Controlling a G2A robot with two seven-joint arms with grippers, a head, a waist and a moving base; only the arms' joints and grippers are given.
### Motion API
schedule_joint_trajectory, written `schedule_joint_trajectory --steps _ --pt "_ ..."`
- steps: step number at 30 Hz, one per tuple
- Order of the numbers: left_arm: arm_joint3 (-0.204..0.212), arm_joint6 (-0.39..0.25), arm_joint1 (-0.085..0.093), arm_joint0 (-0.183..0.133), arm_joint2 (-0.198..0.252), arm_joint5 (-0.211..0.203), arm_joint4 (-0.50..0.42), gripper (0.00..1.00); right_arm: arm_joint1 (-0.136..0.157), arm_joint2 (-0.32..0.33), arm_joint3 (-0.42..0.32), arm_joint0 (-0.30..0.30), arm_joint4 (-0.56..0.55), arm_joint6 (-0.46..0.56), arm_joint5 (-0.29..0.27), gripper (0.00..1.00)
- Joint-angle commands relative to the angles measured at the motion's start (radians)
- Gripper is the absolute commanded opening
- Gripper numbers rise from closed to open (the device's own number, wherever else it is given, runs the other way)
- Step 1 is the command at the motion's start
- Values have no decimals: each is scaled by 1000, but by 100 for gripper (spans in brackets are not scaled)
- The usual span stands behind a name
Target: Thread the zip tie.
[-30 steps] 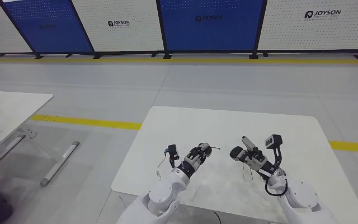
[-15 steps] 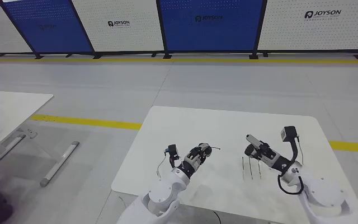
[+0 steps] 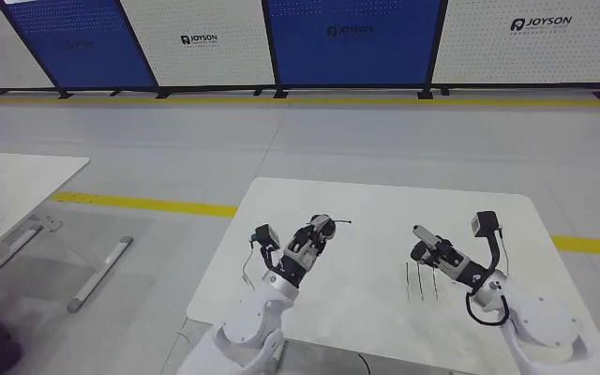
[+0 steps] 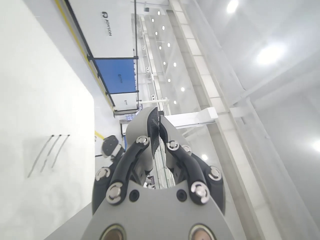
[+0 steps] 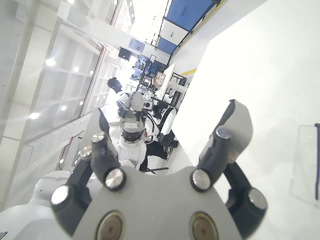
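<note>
My left gripper (image 3: 323,222) hovers over the left half of the white table (image 3: 375,202), shut on a thin black zip tie (image 3: 339,222) that sticks out toward the right. In the left wrist view its fingertips (image 4: 153,118) are pressed together. My right gripper (image 3: 418,233) is open and empty above the table's right half, its fingers wide apart in the right wrist view (image 5: 166,116). Three more zip ties (image 3: 421,280) lie side by side on the table just below the right gripper, also seen from the left wrist (image 4: 48,152).
The table's left edge (image 3: 225,246) runs close to the left arm. A yellow floor line (image 3: 141,202) and blue and white partition panels (image 3: 352,42) lie beyond the table. A second table (image 3: 28,183) stands at the far left.
The right arm swung to the right a second ago, uncovering the three ties, then kept still. The left gripper has shifted left and toward the table's far side with its zip tie.
</note>
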Motion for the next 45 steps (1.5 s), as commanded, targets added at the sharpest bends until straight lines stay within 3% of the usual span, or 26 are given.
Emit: schedule_joint_trajectory --steps 1,3,5,9,12,19,23,27,29,32,36,40,45 --pt "-61 -2 3 21 -19 8 25 0 0 0 0 0 0 0 0 100" --pt "-111 -8 6 40 -32 16 45 0 0 0 0 0 0 0 0 100" --pt "-133 -9 7 53 -37 23 59 0 0 0 0 0 0 0 0 100" --pt "-131 -4 6 62 -35 26 54 0 0 0 0 0 0 0 0 100" --pt "-69 -3 3 47 -15 40 30 0 0 0 0 0 0 0 0 100" --pt "130 24 -10 -10 61 92 36 0 0 0 0 0 0 0 0 100" --pt "226 36 -18 -44 91 90 26 0 0 0 0 0 0 0 0 100" --pt "247 41 -22 -59 105 85 26 0 0 0 0 0 0 0 0 100" --pt "232 40 -22 -60 106 80 30 0 0 0 0 0 0 0 0 100" --pt "174 39 -22 -53 98 44 39 0 0 0 0 0 0 0 0 100" --pt "58 35 -19 -30 77 -9 41 0 0 0 0 0 0 0 0 100" --pt "-66 24 -14 16 53 -38 66 0 0 0 0 0 0 0 0 100" --pt "-126 28 -10 57 30 -51 98 0 0 0 0 0 0 0 0 100"
